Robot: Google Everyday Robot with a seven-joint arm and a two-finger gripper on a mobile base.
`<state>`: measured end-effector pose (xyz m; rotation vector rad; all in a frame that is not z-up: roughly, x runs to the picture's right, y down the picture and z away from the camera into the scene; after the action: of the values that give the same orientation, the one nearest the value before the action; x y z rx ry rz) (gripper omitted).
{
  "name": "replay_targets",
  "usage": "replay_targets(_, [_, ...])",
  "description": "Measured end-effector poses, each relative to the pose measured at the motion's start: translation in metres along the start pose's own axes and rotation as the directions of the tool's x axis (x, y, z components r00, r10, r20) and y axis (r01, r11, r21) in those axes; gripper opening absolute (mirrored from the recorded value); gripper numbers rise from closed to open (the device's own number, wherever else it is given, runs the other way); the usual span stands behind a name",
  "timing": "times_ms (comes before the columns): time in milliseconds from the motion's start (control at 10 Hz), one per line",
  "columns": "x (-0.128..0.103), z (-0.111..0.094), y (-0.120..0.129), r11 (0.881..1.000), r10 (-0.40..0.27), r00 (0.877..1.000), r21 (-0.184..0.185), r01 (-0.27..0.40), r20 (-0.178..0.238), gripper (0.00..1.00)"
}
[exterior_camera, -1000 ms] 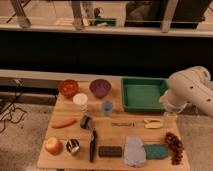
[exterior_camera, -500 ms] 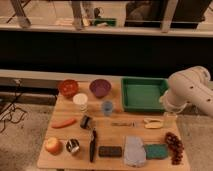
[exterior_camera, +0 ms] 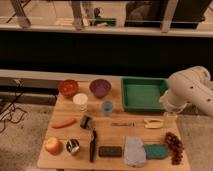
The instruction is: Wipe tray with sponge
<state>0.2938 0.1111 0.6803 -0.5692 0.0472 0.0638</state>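
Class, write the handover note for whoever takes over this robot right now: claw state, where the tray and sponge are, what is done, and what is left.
Claw: open and empty, hanging over the right side of the table, just in front of the tray's near right corner.
Tray: at the back right of the table.
Sponge: lying flat at the front right, between the pale cloth and the grapes, not gripped.
Done: nothing on the task itself.
Left: bring the claw down to the sponge, grasp it, carry it to the tray and wipe.
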Motion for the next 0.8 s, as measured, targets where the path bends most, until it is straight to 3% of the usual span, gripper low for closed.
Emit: replay_targets(800, [-0.0010,0.0040,0.0012,1.000,0.015,1.000,-0.006,-0.015,0.009,0.80])
